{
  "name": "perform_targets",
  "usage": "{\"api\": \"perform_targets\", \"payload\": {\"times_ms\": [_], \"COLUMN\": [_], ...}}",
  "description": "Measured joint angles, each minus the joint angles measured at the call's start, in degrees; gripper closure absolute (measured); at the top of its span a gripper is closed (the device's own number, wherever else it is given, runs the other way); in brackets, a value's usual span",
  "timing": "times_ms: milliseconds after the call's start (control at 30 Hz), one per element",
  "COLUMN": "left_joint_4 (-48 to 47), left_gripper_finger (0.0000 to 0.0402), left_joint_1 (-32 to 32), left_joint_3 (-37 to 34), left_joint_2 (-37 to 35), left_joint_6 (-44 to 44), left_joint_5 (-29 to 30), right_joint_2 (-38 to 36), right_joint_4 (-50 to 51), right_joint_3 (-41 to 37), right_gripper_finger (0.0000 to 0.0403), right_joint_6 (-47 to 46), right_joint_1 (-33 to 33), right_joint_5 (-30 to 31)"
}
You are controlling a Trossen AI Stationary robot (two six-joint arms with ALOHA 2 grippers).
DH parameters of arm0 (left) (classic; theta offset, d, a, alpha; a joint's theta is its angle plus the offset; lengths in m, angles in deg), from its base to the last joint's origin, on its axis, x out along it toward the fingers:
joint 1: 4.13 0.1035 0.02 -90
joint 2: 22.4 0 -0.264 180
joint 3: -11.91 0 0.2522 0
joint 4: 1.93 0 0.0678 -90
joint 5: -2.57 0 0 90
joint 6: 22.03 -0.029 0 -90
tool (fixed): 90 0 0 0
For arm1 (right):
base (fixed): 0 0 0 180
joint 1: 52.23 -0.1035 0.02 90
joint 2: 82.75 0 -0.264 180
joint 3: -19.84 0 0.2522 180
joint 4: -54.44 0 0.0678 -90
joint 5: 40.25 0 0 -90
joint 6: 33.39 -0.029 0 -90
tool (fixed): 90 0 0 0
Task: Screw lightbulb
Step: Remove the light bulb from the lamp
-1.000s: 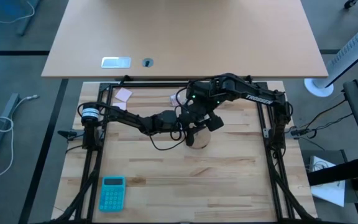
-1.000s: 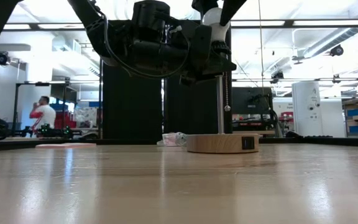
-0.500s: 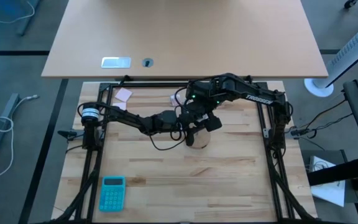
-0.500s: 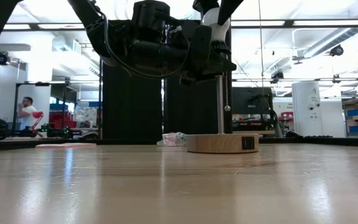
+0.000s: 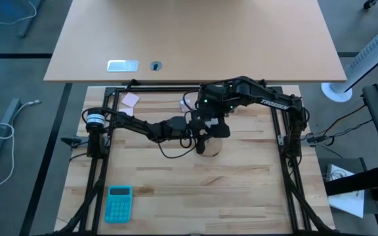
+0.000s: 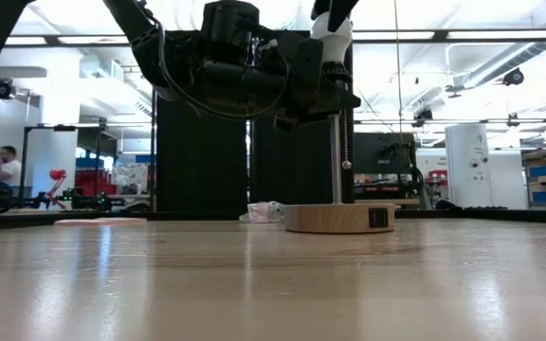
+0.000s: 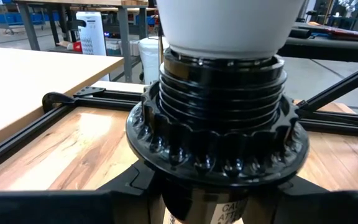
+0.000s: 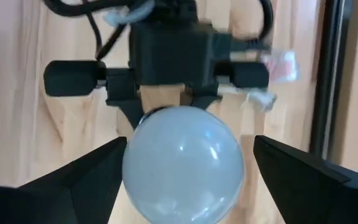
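Bulb: the lightbulb (image 8: 183,163) sits upright in the black socket (image 7: 216,134) at the top of a thin post, high above the round wooden base (image 6: 340,219) on the tabletop (image 5: 241,190) — its white glass meets the threaded collar in the left wrist view, with no gap showing.

Left end effector (image 6: 322,93): clamped on the socket just below the bulb, its fingers closed around the black collar, holding the lamp head steady.

Right end effector (image 8: 185,168): poised directly over the bulb, its two fingers (image 8: 73,180) spread wide, one on either side of the glass and not pressing on it.

Progress: the bulb appears seated in the socket and at least partly threaded; how many turns are left cannot be told. By this reading the job is in its turning phase — grip, twist, release, regrip — and a final tightening and the withdrawal of both arms are yet to come.

Change: over the last second the right wrist rotates above the bulb — in the high view its head swings from pointing out to the side to lying closer in over the lamp; the left arm, the lamp and the bulb stay put.

Background: a person moves in the room behind the tabletop.
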Motion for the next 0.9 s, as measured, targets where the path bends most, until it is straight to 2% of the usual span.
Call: {"api": "perform_targets", "payload": {"times_ms": [267, 367, 433, 600, 667, 900], "left_joint_4": [-0.04, -0.05, -0.07, -0.11, -0.11, -0.94], "left_gripper_finger": [0.0265, 0.0265, 0.0265, 0.0265, 0.0265, 0.0265], "left_joint_1": [0.00, 0.00, 0.00, 0.00, 0.00, 0.04], "left_joint_3": [-0.02, -0.02, -0.02, -0.02, -0.02, -0.12], "left_joint_2": [-0.07, -0.09, -0.09, -0.11, -0.11, -1.08], "left_joint_6": [-0.02, -0.01, 0.00, 0.02, -0.25, 0.00], "left_joint_5": [0.02, 0.02, 0.00, -0.07, -0.13, -0.09], "right_joint_2": [-0.02, -0.02, -0.10, -0.38, -0.61, -2.22], "right_joint_4": [-0.08, -0.06, -0.08, -1.78, -1.79, 0.25], "right_joint_3": [3.60, 5.76, 7.24, 7.81, 7.83, 7.46], "right_gripper_finger": [0.0059, 0.0059, 0.0059, 0.0059, 0.0059, 0.0059], "right_joint_6": [-7.95, -14.52, -23.99, -56.84, -66.85, -80.85], "right_joint_1": [-0.02, 0.00, 0.11, 0.07, -0.15, -1.79], "right_joint_5": [-0.08, -3.04, -3.67, -4.83, -4.74, 0.54]}}
